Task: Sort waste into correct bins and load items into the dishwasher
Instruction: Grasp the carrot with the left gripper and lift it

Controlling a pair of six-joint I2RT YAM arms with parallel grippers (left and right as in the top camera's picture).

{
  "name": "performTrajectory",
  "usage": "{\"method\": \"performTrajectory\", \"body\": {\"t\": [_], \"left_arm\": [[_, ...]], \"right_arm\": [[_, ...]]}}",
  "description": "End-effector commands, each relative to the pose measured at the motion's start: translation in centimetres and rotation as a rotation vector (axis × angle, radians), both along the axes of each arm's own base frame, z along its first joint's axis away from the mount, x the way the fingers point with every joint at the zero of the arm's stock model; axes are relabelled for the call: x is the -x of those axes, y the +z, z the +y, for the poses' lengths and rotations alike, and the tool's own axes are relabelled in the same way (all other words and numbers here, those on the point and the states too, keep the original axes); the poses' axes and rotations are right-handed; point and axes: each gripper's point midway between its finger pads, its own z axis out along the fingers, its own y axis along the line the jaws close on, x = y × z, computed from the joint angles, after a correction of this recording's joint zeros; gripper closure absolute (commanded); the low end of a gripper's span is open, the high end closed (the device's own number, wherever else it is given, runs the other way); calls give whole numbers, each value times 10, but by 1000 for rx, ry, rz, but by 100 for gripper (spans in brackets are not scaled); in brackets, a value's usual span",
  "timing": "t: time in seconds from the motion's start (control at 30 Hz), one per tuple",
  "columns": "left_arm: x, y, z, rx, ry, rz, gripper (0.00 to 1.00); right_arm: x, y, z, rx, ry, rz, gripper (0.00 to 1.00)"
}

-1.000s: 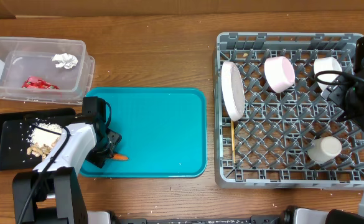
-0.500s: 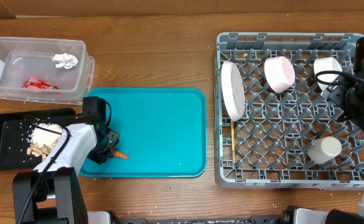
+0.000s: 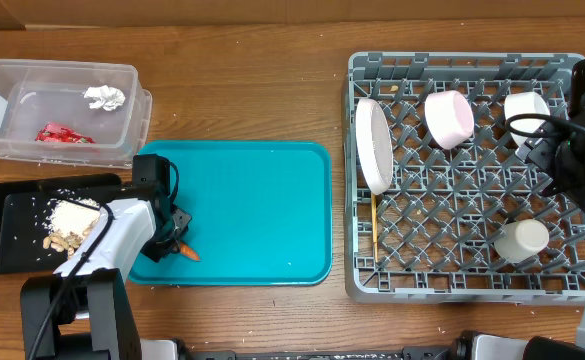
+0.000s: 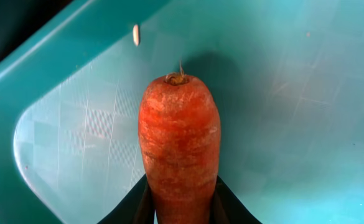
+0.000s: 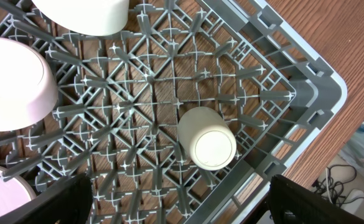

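Note:
My left gripper (image 3: 177, 244) is shut on an orange carrot piece (image 3: 189, 252) just above the front left corner of the teal tray (image 3: 262, 210). In the left wrist view the carrot (image 4: 179, 143) stands between my black fingers (image 4: 135, 205) over the tray corner. My right gripper (image 3: 562, 160) is open and empty above the grey dishwasher rack (image 3: 467, 290); its fingertips (image 5: 57, 202) frame the rack floor. The rack holds a white plate (image 3: 375, 145), a pink bowl (image 3: 449, 117), a white bowl (image 3: 527, 107) and a white cup (image 3: 522, 238), which also shows in the right wrist view (image 5: 206, 138).
A black bin (image 3: 12, 215) with food scraps sits left of the tray. A clear plastic bin (image 3: 32, 100) with a crumpled paper and a red wrapper stands at the back left. A wooden stick (image 3: 374, 228) lies in the rack's left side.
The carrot has tilted and shifted slightly toward the tray's front left corner in my left gripper. The right arm has not moved.

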Motion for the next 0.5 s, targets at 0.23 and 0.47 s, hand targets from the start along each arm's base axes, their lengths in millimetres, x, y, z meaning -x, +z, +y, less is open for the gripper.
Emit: {"method": "performTrajectory", "body": {"t": [0.23,0.47], "left_arm": [[-30,30,9,-45,-143,-12,95],[-51,70,24,-98,-144,-43,95]], "right_arm": [[-1,3,-2,11,-1,-10,8],[0,3,-4,20,-3,-8,8]]}}
